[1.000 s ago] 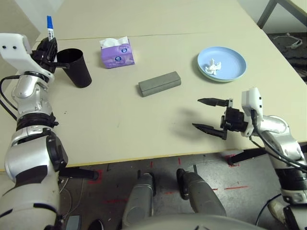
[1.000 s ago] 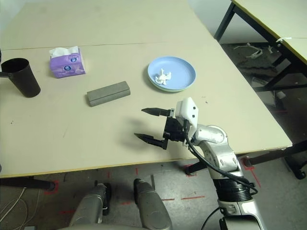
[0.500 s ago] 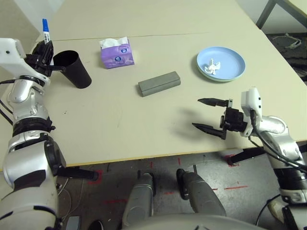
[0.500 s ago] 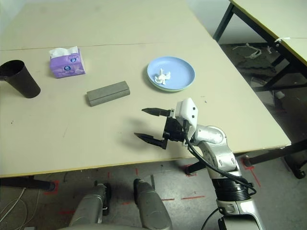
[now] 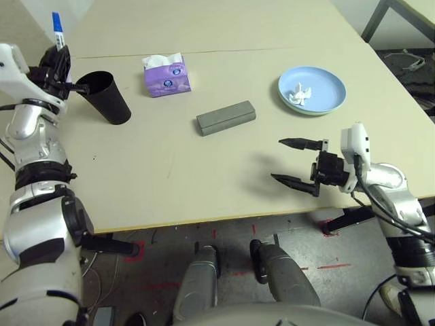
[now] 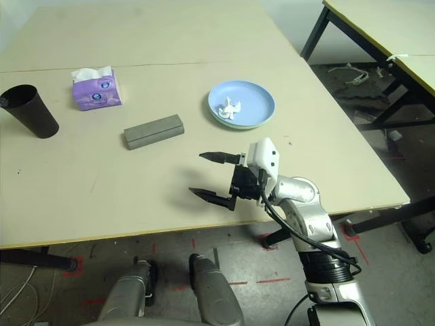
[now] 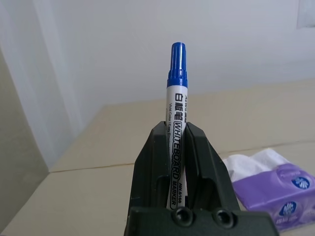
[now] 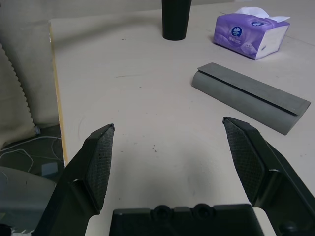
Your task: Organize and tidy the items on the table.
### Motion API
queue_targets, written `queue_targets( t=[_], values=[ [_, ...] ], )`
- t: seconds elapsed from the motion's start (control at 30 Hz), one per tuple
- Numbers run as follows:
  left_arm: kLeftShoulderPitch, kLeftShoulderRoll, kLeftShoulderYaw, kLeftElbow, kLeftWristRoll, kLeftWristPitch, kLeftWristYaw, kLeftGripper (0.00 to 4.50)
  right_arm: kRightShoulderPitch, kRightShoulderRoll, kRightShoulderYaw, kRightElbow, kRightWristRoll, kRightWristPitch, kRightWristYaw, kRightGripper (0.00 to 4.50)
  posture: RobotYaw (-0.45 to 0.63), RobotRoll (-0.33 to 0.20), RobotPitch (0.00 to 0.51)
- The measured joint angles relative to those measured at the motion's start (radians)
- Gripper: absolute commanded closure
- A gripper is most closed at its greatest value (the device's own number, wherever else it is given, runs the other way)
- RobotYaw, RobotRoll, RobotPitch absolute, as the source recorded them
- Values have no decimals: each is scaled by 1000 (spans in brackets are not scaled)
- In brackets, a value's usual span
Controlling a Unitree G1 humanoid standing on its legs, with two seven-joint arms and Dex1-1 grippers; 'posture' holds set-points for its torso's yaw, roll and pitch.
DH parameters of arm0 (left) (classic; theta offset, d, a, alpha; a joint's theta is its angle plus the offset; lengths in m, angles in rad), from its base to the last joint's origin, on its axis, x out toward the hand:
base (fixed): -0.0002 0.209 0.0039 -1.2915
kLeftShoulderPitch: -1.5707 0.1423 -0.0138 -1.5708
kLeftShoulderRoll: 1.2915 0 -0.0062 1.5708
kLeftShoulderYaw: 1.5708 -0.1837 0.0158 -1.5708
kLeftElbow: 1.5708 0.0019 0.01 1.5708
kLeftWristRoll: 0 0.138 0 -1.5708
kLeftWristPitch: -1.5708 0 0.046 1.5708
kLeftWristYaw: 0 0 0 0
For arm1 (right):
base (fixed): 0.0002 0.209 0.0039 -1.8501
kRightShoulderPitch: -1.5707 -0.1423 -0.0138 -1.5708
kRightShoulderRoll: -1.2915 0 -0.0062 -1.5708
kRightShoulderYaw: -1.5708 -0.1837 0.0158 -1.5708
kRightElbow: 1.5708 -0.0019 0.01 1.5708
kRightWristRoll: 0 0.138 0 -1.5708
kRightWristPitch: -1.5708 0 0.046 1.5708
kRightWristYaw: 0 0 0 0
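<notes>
1. Now the left gripper (image 7: 176,147) is clamped tight on a marker (image 7: 176,123), cap pointing up, held off the table's left edge just beside the cup (image 5: 103,96). My read: the upright hold lines the marker up to drop into that cup.
2. Cup stands near the far-left part of the table (image 5: 163,170), mouth facing straight up, which looks like a handy angle for loading.
3. Right gripper (image 5: 295,161) hovers over the near edge on the right side, fingers spread wide, holding nothing. It looks parked, out of the way.
4. Case (image 5: 226,118) lies flat mid-table, slanted, well apart from everything; open room all round it.
5. Tissue box (image 5: 166,73) sits behind the case, near the seam, a white sheet poking out of its top.
6. Plate (image 5: 312,89) sits toward the right edge, with the crumpled tissue (image 5: 299,94) resting in it; a green rim peeks from beneath, so likely a second plate is stacked under.
7. Wide bare stretch along the near edge between the arms, and the whole far half beyond the seam is free.
</notes>
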Motion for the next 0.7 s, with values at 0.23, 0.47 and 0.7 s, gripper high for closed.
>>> queue_targets(
  t=[0.23, 0.47, 0.7],
  values=[
    [-42, -6, -12, 71, 19, -11, 27, 4202, 25, -1, 6, -27, 0, 7, -8, 0, -166, 0, 210],
    [-45, -8, -19, 105, 30, -27, 39, 4202, 60, -16, 9, -62, 2, 22, -18, 0, -173, 0, 219],
    [-46, -11, -20, 107, 43, -28, 39, 4202, 63, -20, 9, -80, 6, 36, -27, 0, -168, 0, 228]
  ],
)
